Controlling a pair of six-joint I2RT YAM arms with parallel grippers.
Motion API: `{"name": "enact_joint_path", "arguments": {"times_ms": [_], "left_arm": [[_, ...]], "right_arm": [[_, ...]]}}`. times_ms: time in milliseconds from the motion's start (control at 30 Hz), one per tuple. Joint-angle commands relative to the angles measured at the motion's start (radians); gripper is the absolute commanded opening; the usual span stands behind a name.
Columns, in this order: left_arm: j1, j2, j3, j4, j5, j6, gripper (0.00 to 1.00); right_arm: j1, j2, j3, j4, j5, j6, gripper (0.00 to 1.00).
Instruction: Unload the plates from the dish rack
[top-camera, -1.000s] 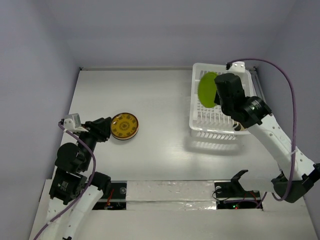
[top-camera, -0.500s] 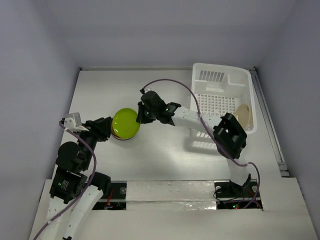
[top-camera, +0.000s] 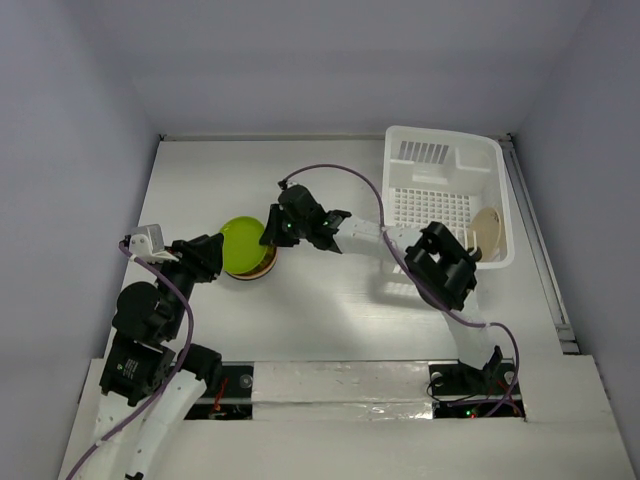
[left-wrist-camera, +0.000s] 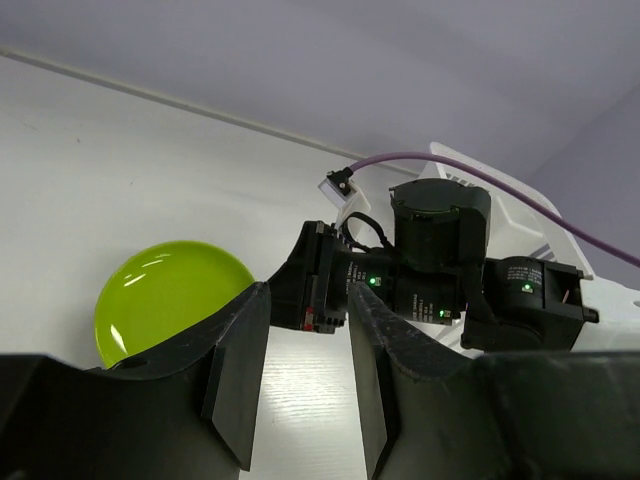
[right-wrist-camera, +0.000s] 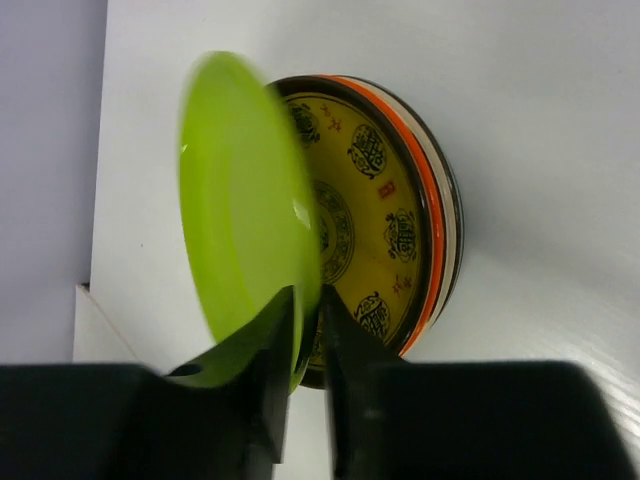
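Observation:
My right gripper (top-camera: 272, 232) is shut on the rim of a lime-green plate (top-camera: 240, 245) and holds it tilted on edge over a yellow patterned plate with a dark rim, stacked on an orange plate and others on the table. The right wrist view shows the fingers (right-wrist-camera: 308, 310) pinching the green plate (right-wrist-camera: 240, 220) against the yellow plate (right-wrist-camera: 385, 230). My left gripper (top-camera: 205, 257) is open and empty just left of the plates; in its own view (left-wrist-camera: 307, 310) the green plate (left-wrist-camera: 165, 295) lies ahead. The white dish rack (top-camera: 430, 150) stands at the back right with a beige plate (top-camera: 487, 228) leaning in it.
The right arm stretches across the table from the rack side to the plates. Grey walls close in the table on the left, back and right. The arm bases and a taped strip run along the near edge.
The right gripper carried the green plate from the rack over to the yellow plate. Since half a second ago the green plate has tipped more upright and shifted slightly left. The left arm has not moved.

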Motion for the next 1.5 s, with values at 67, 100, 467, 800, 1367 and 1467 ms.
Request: {"name": "enact_joint_path", "arguments": {"times_ms": [67,100,467,800,1367,1467], "left_arm": [[0.004,0.013,-0.002,0.031,-0.003,-0.003,0.34],[0.004,0.013,-0.002,0.032,-0.001,-0.003,0.34],[0.004,0.008,-0.002,0.032,0.000,-0.003,0.34],[-0.005,-0.036,-0.005,0.042,0.003,-0.003,0.34],[-0.032,-0.038,-0.004,0.043,0.016,0.008,0.35],[-0.032,-0.045,-0.005,0.045,0.017,0.009,0.35]], "right_arm": [[0.002,-0.053,0.030,-0.025,0.096,-0.008,0.37],[0.002,-0.070,0.025,-0.042,0.113,-0.016,0.48],[-0.007,-0.329,-0.119,-0.220,0.484,-0.105,0.56],[-0.392,-0.980,-0.590,-0.425,0.774,-0.124,0.00],[-0.843,-0.944,-0.432,-0.846,0.798,-0.376,0.48],[-0.854,-0.865,-0.406,-0.852,0.786,-0.405,0.46]]}}
